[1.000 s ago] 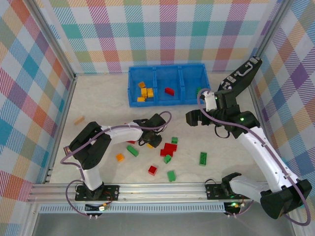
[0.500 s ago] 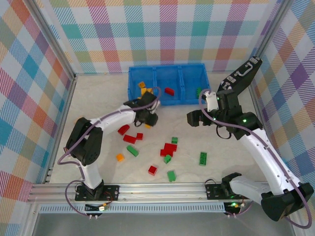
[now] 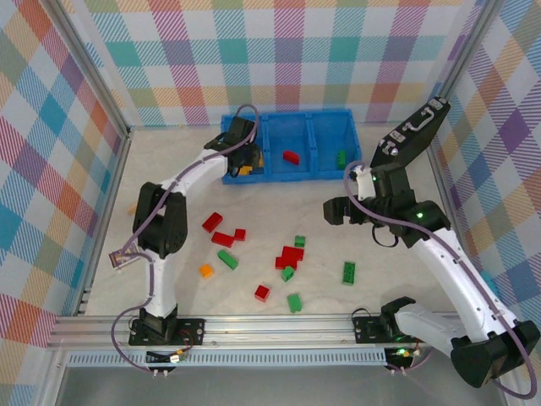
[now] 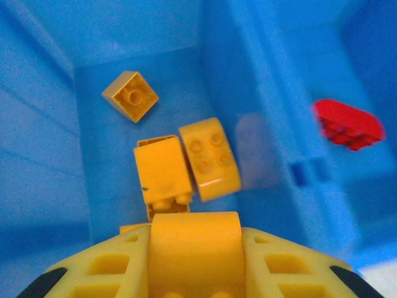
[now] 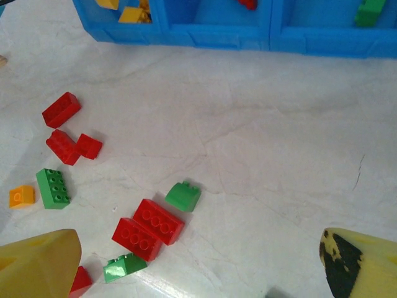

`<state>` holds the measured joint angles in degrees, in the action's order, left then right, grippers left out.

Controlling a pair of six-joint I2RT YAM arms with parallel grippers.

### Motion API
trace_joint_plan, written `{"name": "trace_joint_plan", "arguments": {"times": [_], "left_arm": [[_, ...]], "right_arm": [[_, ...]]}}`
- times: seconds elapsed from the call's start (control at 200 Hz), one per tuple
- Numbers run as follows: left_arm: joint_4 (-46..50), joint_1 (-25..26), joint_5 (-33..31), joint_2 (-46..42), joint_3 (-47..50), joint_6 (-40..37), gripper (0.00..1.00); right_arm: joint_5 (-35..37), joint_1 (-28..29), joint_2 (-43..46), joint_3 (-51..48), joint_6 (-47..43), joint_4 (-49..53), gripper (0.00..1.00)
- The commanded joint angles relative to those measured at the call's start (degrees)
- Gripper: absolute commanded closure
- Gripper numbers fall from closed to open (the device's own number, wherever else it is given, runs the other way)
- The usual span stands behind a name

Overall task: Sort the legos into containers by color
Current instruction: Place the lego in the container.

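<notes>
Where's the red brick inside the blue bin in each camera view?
Top external: red plastic brick in the blue plastic bin's middle compartment.
Left wrist: brick at right, beyond the divider.
Right wrist: brick clipped at top edge.
Shared landmark: orange-yellow bricks in the neighbouring compartment.

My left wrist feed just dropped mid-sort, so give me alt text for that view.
The left gripper holds an orange-yellow brick over a blue bin compartment where a few more orange-yellow bricks lie. A red brick lies in the next compartment, on the picture's right.
</notes>
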<state>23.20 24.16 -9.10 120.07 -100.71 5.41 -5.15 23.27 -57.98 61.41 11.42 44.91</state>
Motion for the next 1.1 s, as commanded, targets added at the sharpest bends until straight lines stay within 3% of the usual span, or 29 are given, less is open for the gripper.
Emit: {"name": "trace_joint_plan", "arguments": {"times": [0.0,0.18,0.405,0.655,0.72,0.87,1.095], "left_arm": [[0.7,-0.7,-0.4,2.7,-3.8,1.3,0.78],[0.7,-1.1,-0.3,5.3,-6.1,1.9,0.68],[1.7,-1.3,0.2,4.8,-7.7,1.3,0.43],[3.1,-1.3,1.4,-1.7,-9.1,-0.8,0.42],[3.2,-1.3,1.7,-5.1,-8.9,-1.3,0.42],[6.1,-1.2,2.5,-12.7,-8.4,-2.1,0.40],[12.0,-1.1,0.8,-26.4,-3.5,-4.7,0.37]], "right_arm": [[-0.9,0.0,1.6,-2.9,4.8,0.5,0.01],[-0.7,0.0,4.1,-6.3,8.2,0.3,0.01],[0.2,0.0,5.2,-7.6,9.0,1.2,0.01],[-6.5,0.0,3.3,-13.7,15.9,-4.0,0.01],[-4.3,0.0,3.7,-14.9,17.3,-3.0,0.01],[8.1,0.0,2.7,-14.9,25.4,8.1,0.01],[5.5,0.0,0.2,-22.9,32.1,4.0,0.00]]}}
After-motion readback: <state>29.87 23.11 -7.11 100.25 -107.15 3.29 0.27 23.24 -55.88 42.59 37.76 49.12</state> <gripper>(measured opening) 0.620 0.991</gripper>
